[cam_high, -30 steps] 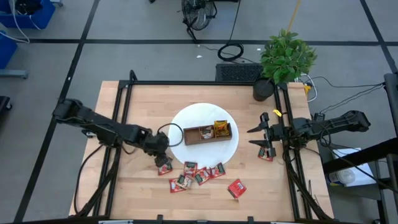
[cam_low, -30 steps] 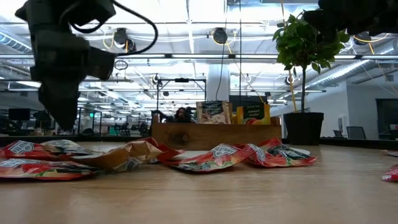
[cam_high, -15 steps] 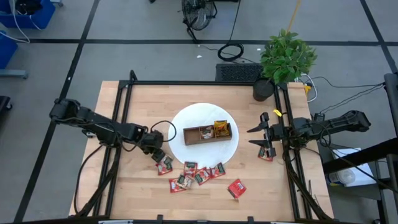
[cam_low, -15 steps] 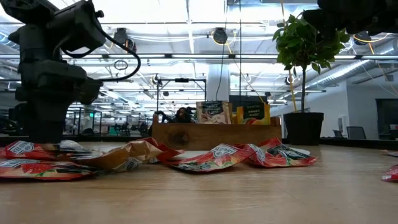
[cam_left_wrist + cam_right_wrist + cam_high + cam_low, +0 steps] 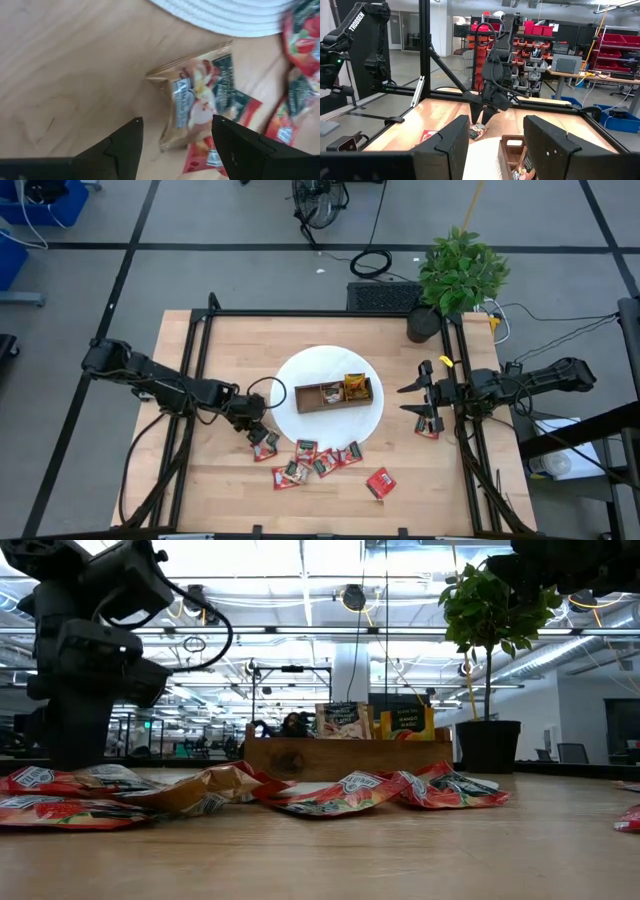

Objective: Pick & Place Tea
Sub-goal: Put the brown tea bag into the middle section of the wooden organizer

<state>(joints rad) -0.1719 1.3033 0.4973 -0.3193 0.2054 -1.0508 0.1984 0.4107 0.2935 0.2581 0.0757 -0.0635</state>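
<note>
Several red and tan tea sachets lie flat in a loose cluster on the table, in front of the white plate. One red sachet lies apart near the front edge, and another lies under my right gripper. My left gripper is open and low over the cluster's left end. In the left wrist view its fingers stand on either side of a tan sachet without touching it. My right gripper hangs open at the table's right side.
A brown wooden tray sits on the plate, with yellow sachets upright in its right compartment. A potted plant stands at the far right corner. Black frame rails run along both table sides. Bare wood shows left of the cluster.
My left gripper has come down toward the sachets at the cluster's left end and shifted a little toward the table's left. The sachets and the right arm have stayed where they were.
</note>
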